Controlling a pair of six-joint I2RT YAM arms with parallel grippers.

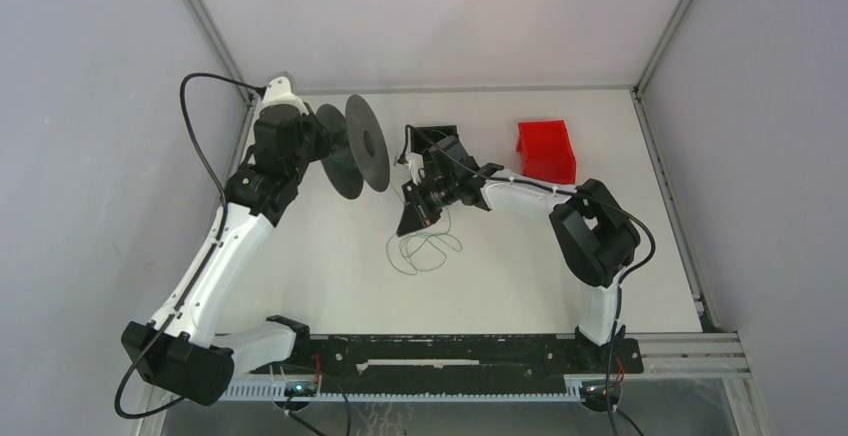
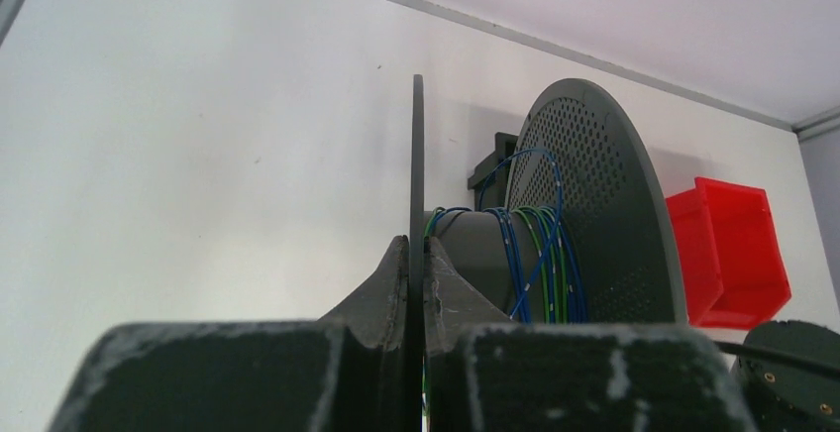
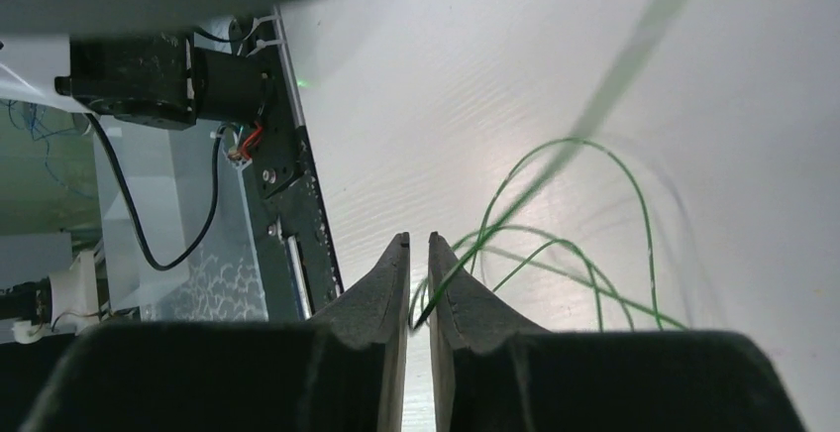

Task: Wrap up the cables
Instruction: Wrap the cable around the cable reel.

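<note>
We see the left gripper (image 2: 417, 254) clamped on the near flange of the spool (image 2: 594, 204), which carries blue and green turns at the table's (image 1: 500, 296) left. The right gripper (image 3: 418, 246) pinches the green cable (image 3: 579, 141), its loose loops lying on the table below. A red bin (image 1: 546, 151) sits well apart at the far right.
</note>
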